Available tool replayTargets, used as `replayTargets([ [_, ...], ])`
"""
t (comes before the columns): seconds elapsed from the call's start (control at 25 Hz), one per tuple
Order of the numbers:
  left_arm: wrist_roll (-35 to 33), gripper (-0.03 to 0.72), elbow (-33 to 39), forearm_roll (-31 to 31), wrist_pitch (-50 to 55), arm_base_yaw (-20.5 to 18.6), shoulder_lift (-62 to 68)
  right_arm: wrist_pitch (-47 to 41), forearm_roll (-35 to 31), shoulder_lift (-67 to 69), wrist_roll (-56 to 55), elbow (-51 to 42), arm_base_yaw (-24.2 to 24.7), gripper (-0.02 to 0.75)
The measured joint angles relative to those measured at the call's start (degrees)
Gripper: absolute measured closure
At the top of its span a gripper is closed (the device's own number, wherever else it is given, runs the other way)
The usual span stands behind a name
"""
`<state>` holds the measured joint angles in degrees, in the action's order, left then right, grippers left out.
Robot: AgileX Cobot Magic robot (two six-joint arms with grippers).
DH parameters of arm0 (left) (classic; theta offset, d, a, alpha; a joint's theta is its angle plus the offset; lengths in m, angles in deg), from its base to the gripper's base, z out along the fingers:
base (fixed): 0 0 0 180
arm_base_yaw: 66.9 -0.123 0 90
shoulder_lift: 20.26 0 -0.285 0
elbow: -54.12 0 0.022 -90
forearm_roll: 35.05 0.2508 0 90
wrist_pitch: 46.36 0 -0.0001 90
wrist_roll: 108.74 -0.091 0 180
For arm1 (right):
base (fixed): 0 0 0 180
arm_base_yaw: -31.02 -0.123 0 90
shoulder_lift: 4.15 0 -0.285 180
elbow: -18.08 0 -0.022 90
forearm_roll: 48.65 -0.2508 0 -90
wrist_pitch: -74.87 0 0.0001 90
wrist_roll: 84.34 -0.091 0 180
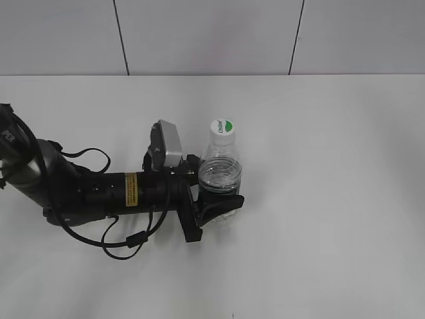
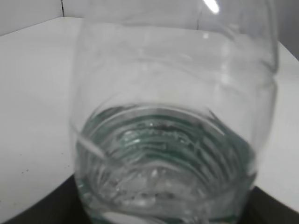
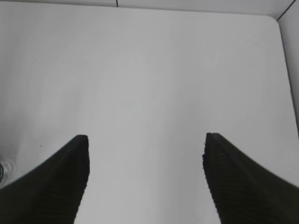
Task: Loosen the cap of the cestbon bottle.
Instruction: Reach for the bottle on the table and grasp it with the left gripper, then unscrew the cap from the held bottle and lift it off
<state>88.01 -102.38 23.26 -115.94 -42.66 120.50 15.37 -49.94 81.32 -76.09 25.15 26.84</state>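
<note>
Clear ribbed plastic makes up the cestbon bottle (image 1: 220, 174), which stands upright on the smooth white table (image 1: 332, 199). Its round white cap (image 1: 222, 127) sits on top. The black left gripper (image 1: 216, 199) squeezes the bottle's lower body. The right gripper (image 3: 145, 177) has ridged black fingers (image 3: 56, 186) spread wide apart over bare table.

The left gripper (image 1: 216, 203) hides the low part of the cestbon bottle (image 1: 220, 174). Up close the bottle is blurry, and its top is cut off. The letters on the cap (image 1: 222, 127) are too small to read.
</note>
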Motion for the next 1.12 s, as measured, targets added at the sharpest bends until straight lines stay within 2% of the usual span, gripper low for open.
replayTargets([
  [0.2, 0.0, 0.274, 0.0, 0.0, 0.0, 0.0, 0.0, -8.2, -1.9, 13.8, 0.0, 12.2, 0.0, 0.153],
  [0.36, 0.0, 0.274, 0.0, 0.0, -0.1, 0.0, 0.0, -9.4, -3.7, 21.5, 0.0, 18.2, 0.0, 0.153],
  [0.72, 0.0, 0.274, 0.0, 0.2, -0.1, 0.0, 0.0, -9.9, -8.1, 28.4, 0.0, 19.5, -0.8, 0.152],
  [0.84, 0.0, 0.274, 0.0, 0.4, -0.1, 0.0, 0.0, -10.0, -7.7, 28.8, 0.0, 19.6, -5.4, 0.152],
  [1.12, 0.0, 0.274, 0.0, 0.5, -0.1, 0.0, 0.0, -10.0, -4.9, 30.6, -3.2, 19.7, -23.0, 0.152],
])
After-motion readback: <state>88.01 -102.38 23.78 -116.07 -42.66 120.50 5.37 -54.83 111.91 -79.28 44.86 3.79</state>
